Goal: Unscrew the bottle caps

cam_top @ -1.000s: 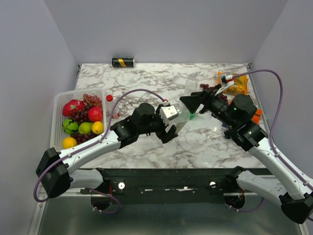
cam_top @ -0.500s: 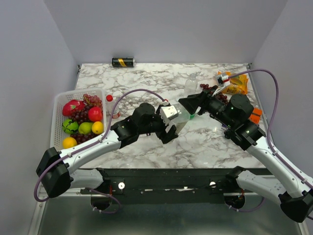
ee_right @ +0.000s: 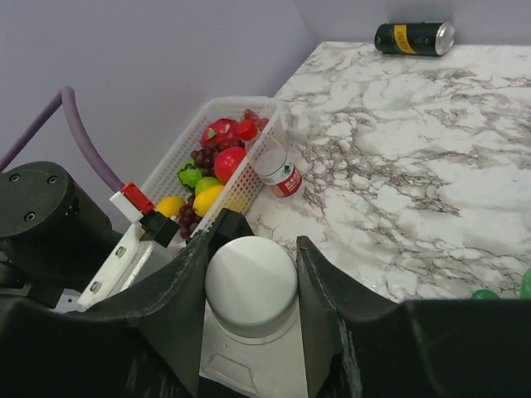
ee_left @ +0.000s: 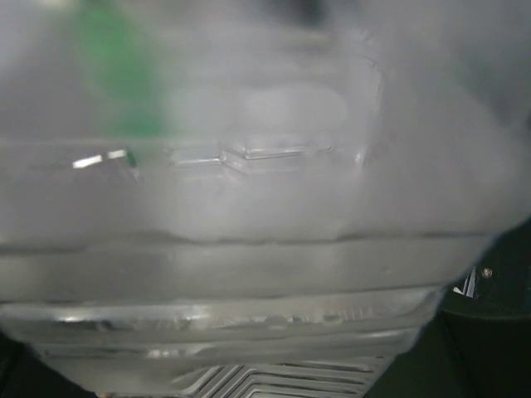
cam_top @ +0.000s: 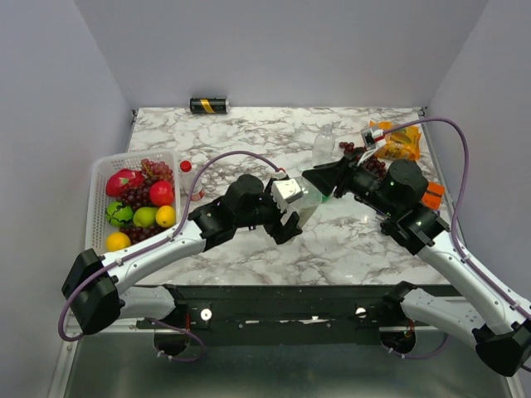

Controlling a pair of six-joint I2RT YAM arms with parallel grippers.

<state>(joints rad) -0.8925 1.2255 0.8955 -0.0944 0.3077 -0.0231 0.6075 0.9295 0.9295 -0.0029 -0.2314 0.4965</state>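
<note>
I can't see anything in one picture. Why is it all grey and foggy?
Left wrist view: the clear bottle sits too close to the lens, so it blurs to grey haze. Right wrist view: sharp on the white cap and fruit basket. Top view: even light, soft shadows.

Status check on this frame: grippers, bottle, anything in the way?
Left gripper shut on the bottle. Right gripper shut on its white cap. Nothing blocking either arm.
</note>
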